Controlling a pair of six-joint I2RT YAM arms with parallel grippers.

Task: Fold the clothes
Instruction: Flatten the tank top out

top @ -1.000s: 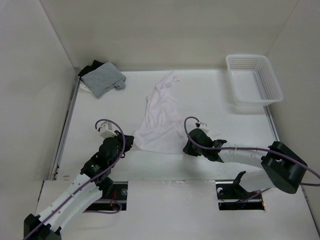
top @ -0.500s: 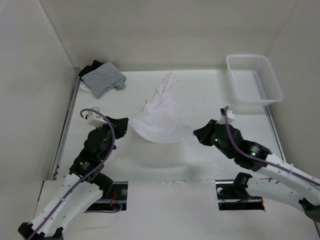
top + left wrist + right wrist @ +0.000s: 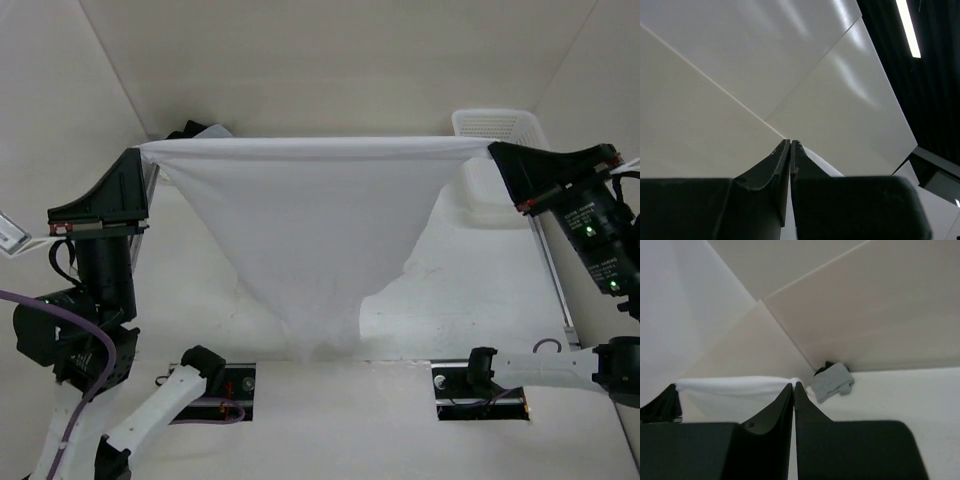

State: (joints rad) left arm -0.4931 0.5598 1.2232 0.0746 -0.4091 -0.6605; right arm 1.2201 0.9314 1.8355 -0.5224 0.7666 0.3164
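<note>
Now low at 6 o'clock, the hanging tip of the white shirt. Pinched tight at 9 o'clock by left gripper, at 3 o'clock by right gripper. Held up, spread wide, not folded yet. Farther back, grey garment at 11 o'clock, basket at 1 o'clock, neither in the way.

Legible markings: none. No text, label, brand, number or sign can be read in any view. The white shirt shows plain fabric only. The red strips on the bodies of the left gripper and the right gripper are too small to show any lettering. The green indicator lights on the right arm have no readable caption beside them.
</note>
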